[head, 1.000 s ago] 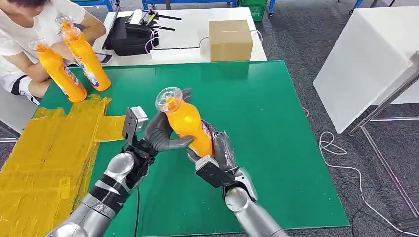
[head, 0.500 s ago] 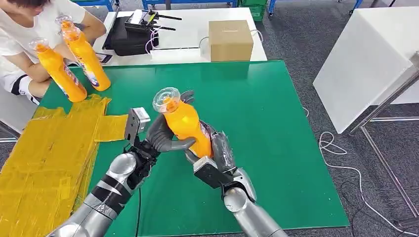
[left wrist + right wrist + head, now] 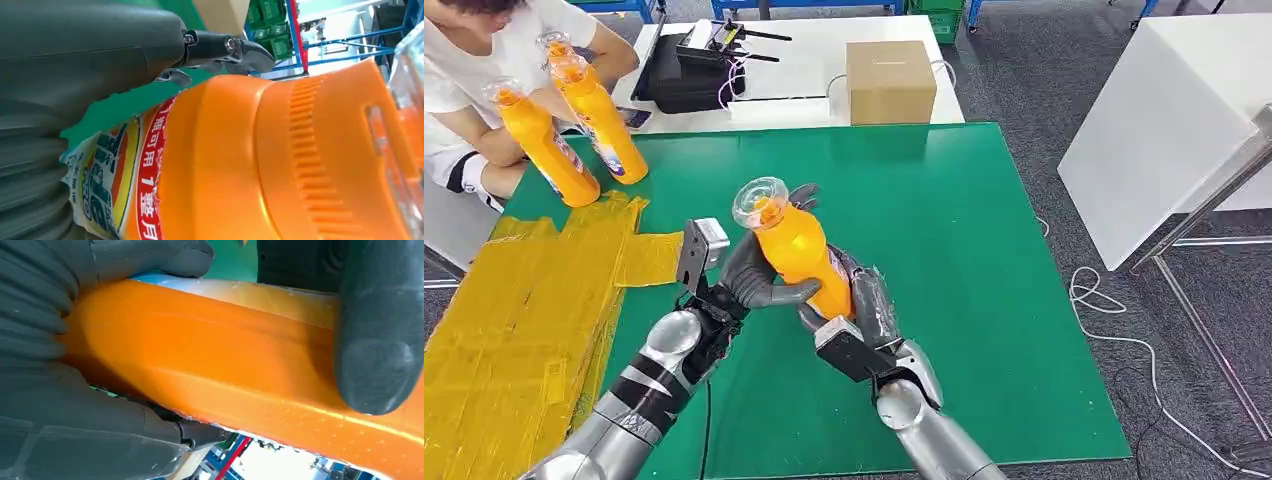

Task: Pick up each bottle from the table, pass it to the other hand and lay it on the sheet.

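Left hand and right hand both grip orange bottle (clear cap) above green mat.

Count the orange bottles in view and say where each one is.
4. One orange bottle is held over the green mat by the left hand and right hand. Three stand at the mat's far-left corner, by a person.

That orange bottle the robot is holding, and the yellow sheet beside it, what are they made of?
The orange bottle looks like glossy plastic: it shows smooth highlights and moulded ribs, with a clear cap and a printed label. Both the left hand and the right hand grip it. The yellow sheet is creased and patchy, perhaps taped paper or film; I cannot tell which.
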